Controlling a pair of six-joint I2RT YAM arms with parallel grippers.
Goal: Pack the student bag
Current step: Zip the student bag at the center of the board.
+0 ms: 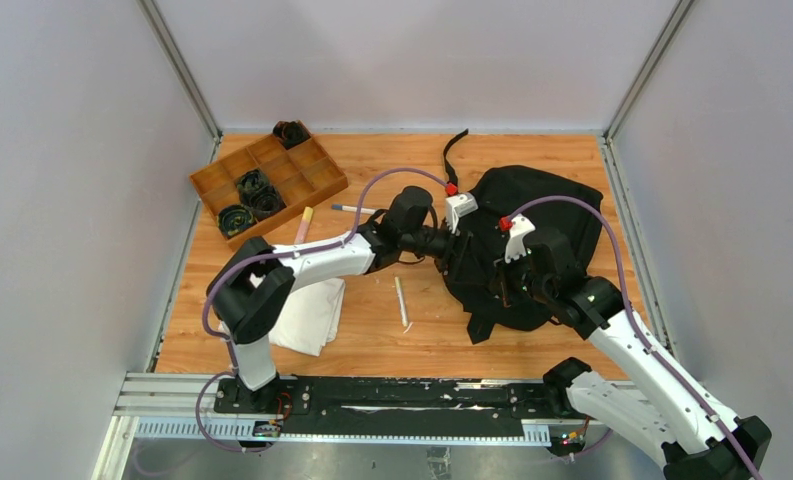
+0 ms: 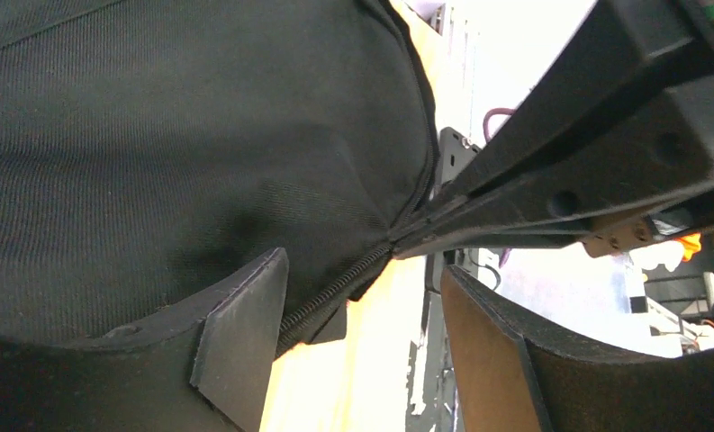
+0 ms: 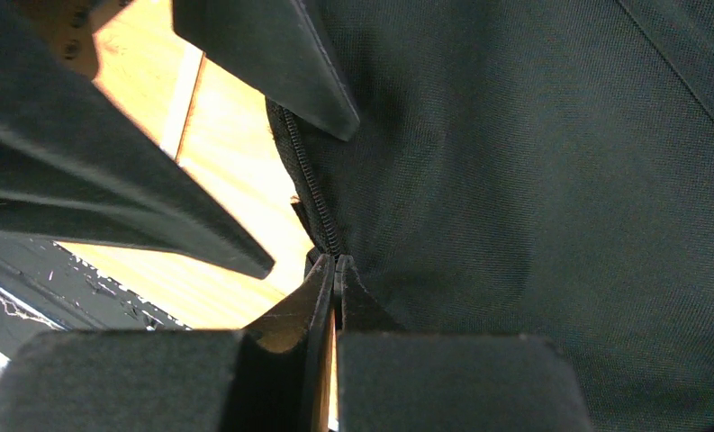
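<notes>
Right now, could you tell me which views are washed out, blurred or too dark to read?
Top view: even light, sharp, but the bag reads as a flat black mass. Left wrist: the background past the bag is blown out white. Right wrist: weave crisp, right claw dark and soft.

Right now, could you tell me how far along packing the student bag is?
Done: nothing visibly packed. In hand: the right hand is shut on the student bag at its zipper; the left hand is open beside it. Left: a white pen and the white cloth lie outside it.
</notes>
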